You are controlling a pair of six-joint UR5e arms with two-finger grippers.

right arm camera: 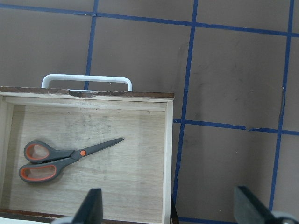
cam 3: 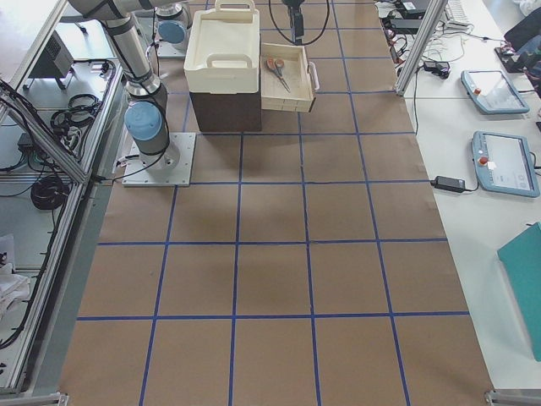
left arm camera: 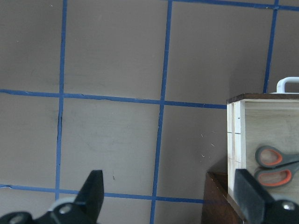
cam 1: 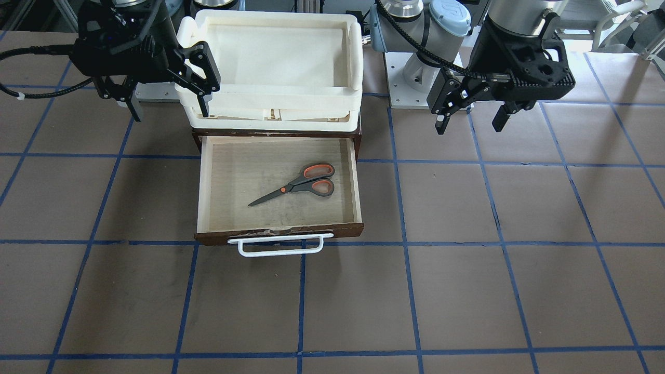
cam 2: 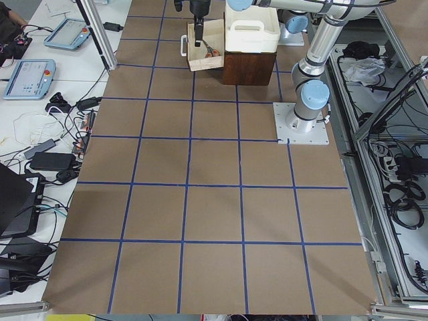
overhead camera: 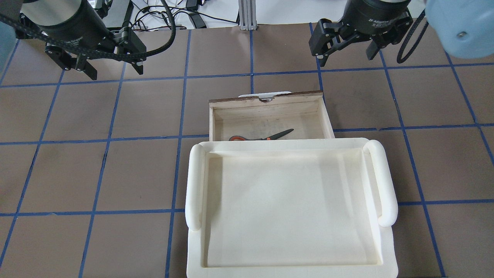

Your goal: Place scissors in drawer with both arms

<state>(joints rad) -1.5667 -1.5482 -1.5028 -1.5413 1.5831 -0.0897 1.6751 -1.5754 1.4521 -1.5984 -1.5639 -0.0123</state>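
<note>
The scissors (cam 1: 296, 185), with grey-and-orange loop handles, lie flat inside the open drawer (cam 1: 280, 234) on its pale plywood floor. They also show in the right wrist view (right arm camera: 70, 156), at the edge of the left wrist view (left arm camera: 275, 165), and partly under the tray's rim in the overhead view (overhead camera: 266, 137). My left gripper (cam 1: 470, 128) is open and empty, hanging above the table beside the drawer. My right gripper (cam 1: 171, 114) is open and empty on the drawer's other side, close to the tray's corner. Neither touches the scissors.
A cream-white plastic tray (overhead camera: 193, 181) sits on top of the dark-brown cabinet (cam 3: 224, 110) that the drawer slides out of. The drawer's white bar handle (cam 1: 280, 248) sticks out toward the operators' side. Brown table with blue grid lines (cam 1: 467, 291) lies all around.
</note>
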